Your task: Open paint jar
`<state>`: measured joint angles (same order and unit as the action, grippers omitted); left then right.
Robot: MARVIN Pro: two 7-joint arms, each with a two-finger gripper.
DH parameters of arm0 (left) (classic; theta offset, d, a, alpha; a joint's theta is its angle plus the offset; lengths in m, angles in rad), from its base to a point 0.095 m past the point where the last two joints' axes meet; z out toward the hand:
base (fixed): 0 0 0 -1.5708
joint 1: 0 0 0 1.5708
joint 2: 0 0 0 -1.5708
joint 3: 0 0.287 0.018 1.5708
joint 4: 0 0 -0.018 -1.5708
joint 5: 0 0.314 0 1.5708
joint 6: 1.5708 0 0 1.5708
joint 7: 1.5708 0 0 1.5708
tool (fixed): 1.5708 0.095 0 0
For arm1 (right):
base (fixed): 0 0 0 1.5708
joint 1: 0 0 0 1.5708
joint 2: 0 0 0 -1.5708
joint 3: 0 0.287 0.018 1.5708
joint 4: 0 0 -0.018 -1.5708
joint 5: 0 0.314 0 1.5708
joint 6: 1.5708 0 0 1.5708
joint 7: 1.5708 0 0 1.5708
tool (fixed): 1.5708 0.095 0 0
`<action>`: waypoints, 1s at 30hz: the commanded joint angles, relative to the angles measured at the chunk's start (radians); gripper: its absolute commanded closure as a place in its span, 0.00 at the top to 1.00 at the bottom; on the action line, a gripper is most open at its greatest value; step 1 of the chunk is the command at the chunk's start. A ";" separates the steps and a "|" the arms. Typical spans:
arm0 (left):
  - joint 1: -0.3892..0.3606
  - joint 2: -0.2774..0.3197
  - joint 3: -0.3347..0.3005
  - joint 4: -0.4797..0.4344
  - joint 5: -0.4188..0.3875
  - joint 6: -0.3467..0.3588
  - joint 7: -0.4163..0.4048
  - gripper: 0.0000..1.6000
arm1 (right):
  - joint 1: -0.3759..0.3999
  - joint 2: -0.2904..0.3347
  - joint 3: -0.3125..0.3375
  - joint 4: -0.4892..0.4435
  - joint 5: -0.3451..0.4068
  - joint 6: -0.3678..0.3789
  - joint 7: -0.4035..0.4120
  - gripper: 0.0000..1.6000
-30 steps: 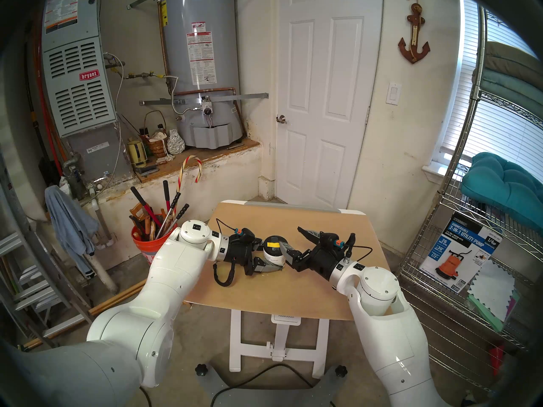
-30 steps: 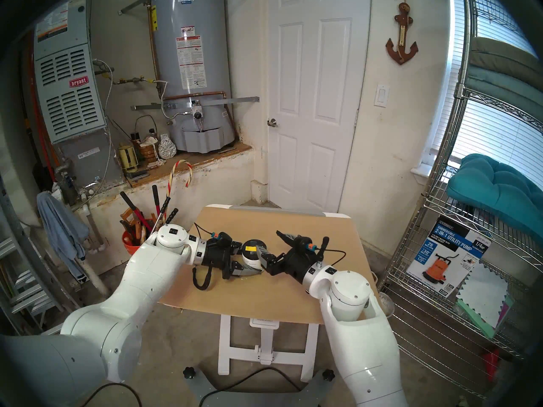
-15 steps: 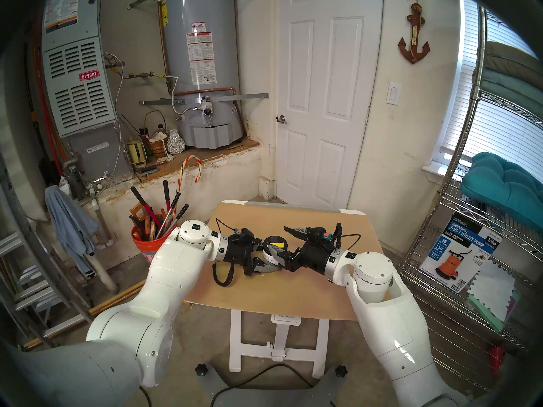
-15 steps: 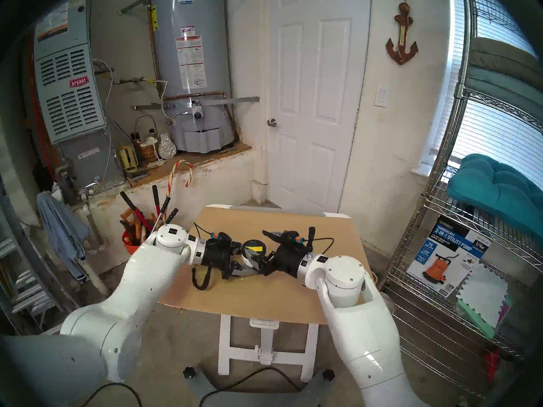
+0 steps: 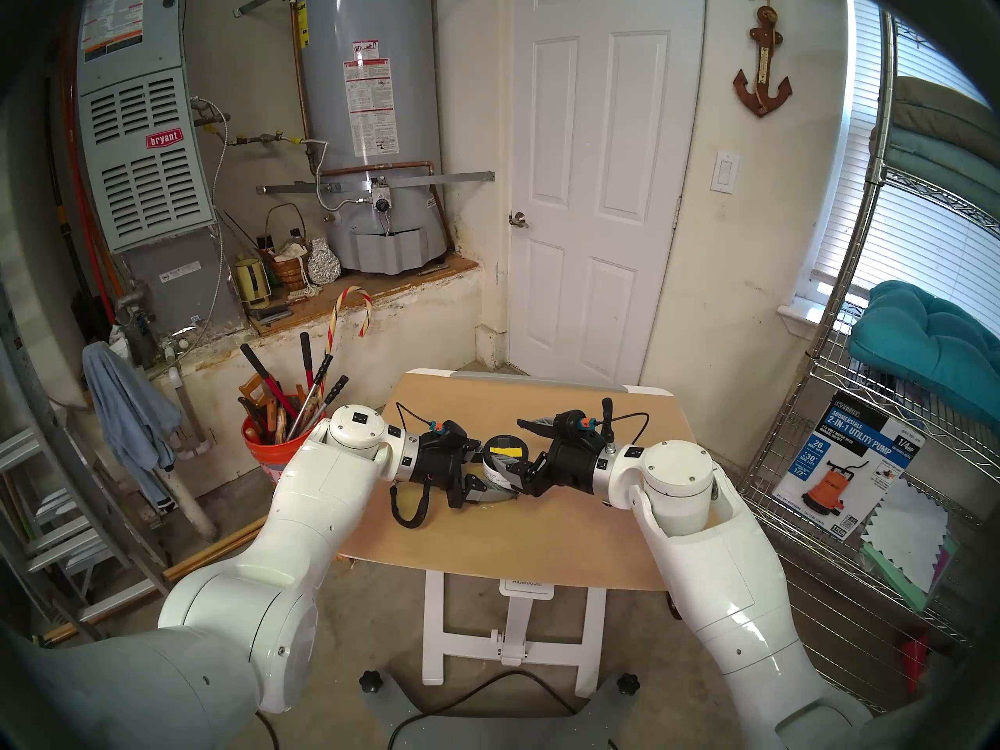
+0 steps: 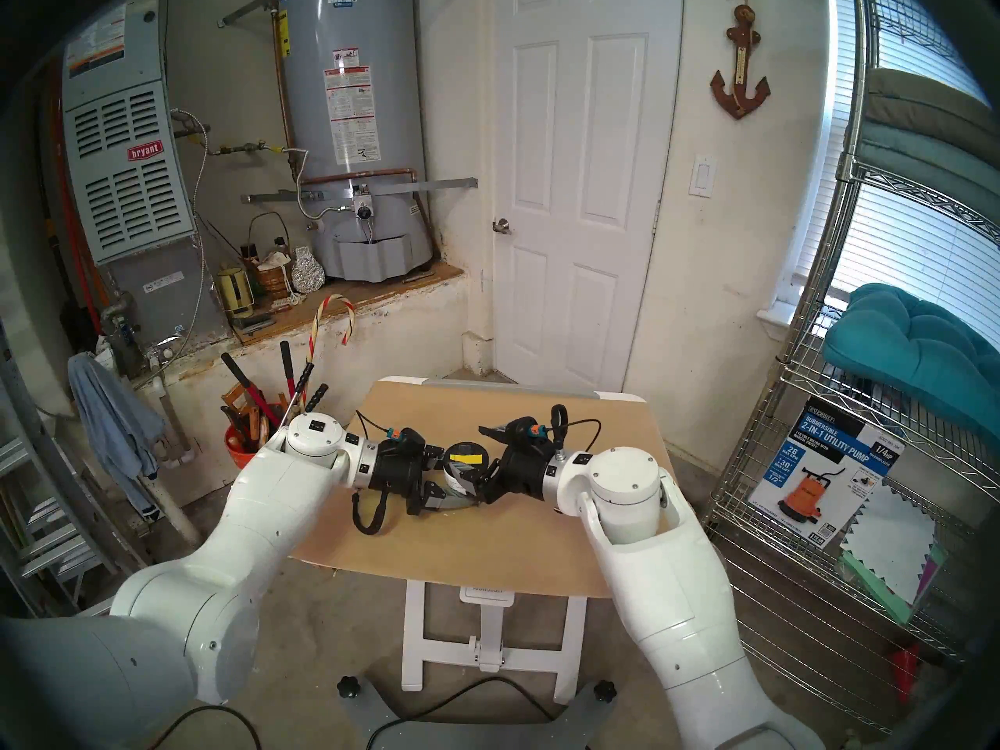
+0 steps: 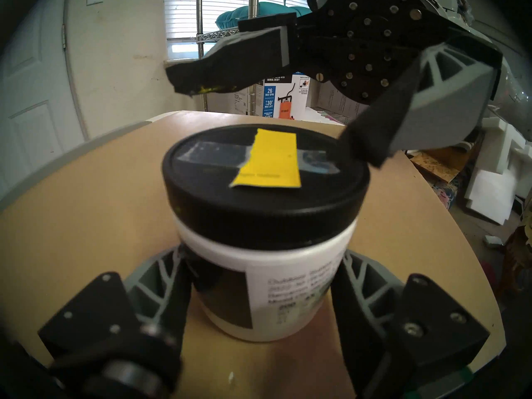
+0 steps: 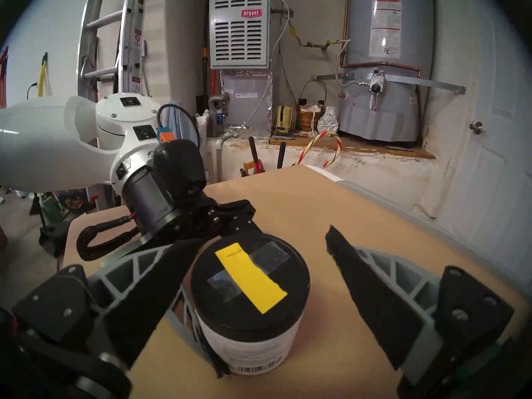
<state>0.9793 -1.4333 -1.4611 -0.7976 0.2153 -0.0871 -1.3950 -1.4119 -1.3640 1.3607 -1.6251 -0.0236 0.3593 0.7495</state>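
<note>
On the tan wooden table (image 5: 487,538), the small white plastic paint jar (image 7: 267,277) is clamped low on its body by the left gripper (image 7: 262,300), presumably to stop it turning. The right gripper (image 8: 259,277) is spread wide around the jar's black round lid (image 8: 250,277), apparently ready to close and unscrew it.

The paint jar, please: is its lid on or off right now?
On. The black lid sits flush atop the upright paint jar; no paint shows.

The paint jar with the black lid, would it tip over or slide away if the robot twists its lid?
Probably not. The paint jar looks squat, wide and flat-bottomed, so tipping seems unlikely. The left gripper is shut on its white body, which should stop sliding. Its smooth plastic could still slip a little when the lid is twisted.
</note>
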 commanded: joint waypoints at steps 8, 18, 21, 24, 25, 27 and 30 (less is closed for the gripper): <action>-0.027 -0.002 -0.004 0.010 -0.001 -0.005 0.000 0.00 | 0.065 -0.033 -0.001 0.028 0.015 0.087 0.029 1.00; -0.045 -0.004 -0.005 0.043 -0.001 -0.019 0.001 0.00 | 0.040 -0.027 0.015 0.004 0.032 0.107 0.052 1.00; -0.049 -0.005 -0.005 0.052 -0.001 -0.023 0.002 0.00 | 0.024 -0.026 0.013 -0.006 0.029 0.099 0.055 1.00; -0.051 -0.005 -0.004 0.056 -0.001 -0.024 0.002 0.00 | 0.013 -0.030 0.015 -0.009 0.031 0.076 0.054 1.00; -0.053 -0.006 -0.004 0.059 -0.001 -0.025 0.002 0.00 | 0.007 -0.032 0.016 -0.016 0.032 0.074 0.054 1.00; -0.056 -0.006 -0.004 0.064 -0.001 -0.028 0.003 0.00 | -0.011 -0.037 0.018 -0.037 0.037 0.065 0.055 1.00; -0.058 -0.006 -0.004 0.068 -0.001 -0.029 0.003 0.00 | -0.022 -0.034 0.011 -0.047 0.030 0.038 0.055 1.00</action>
<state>0.9430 -1.4366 -1.4663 -0.7286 0.2127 -0.1169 -1.3930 -1.4069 -1.3844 1.3820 -1.6171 0.0009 0.4514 0.8059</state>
